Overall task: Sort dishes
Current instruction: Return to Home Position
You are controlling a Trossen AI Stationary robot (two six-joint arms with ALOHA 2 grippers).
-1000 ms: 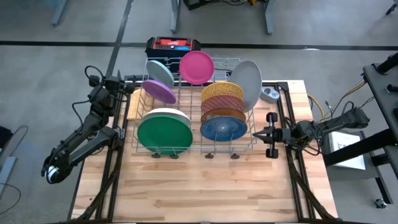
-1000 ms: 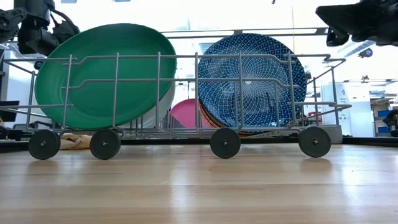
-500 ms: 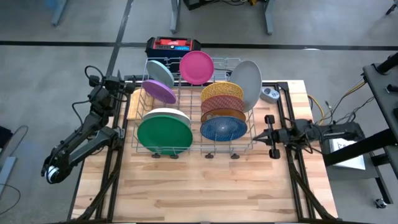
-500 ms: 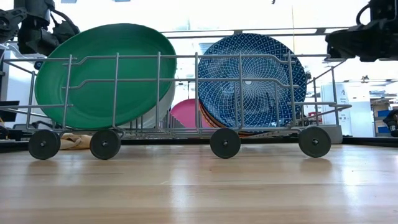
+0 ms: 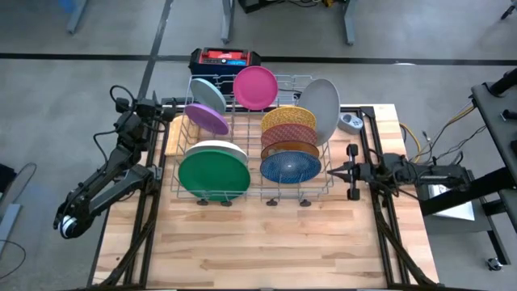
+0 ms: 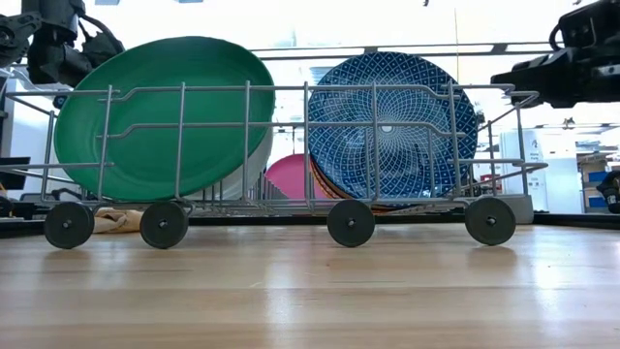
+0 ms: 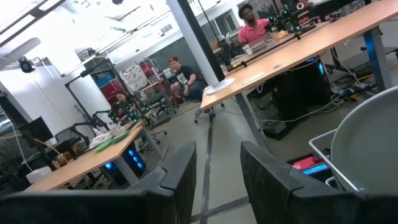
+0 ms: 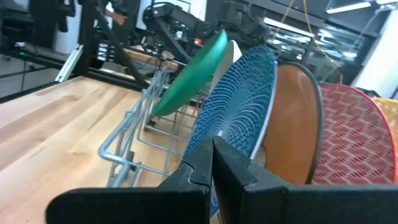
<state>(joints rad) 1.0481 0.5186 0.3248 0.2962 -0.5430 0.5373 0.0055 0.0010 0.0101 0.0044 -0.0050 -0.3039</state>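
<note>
No legible writing anywhere
The red-and-black case (image 5: 224,58) behind the wire rack (image 5: 252,194) bears small markings, but none can be read from above

We see a bare wood-plank table (image 5: 266,242). The wire dish rack (image 5: 252,196) stands on it on black wheels (image 6: 351,222). Just left of the rack lies a flat tan item (image 5: 171,139), can't tell what. Just off the rack's far-right corner there's a small pale device (image 5: 350,123).

Bright, even overhead light; low view backlit, glare streaking the tabletop (image 6: 387,291)
</note>
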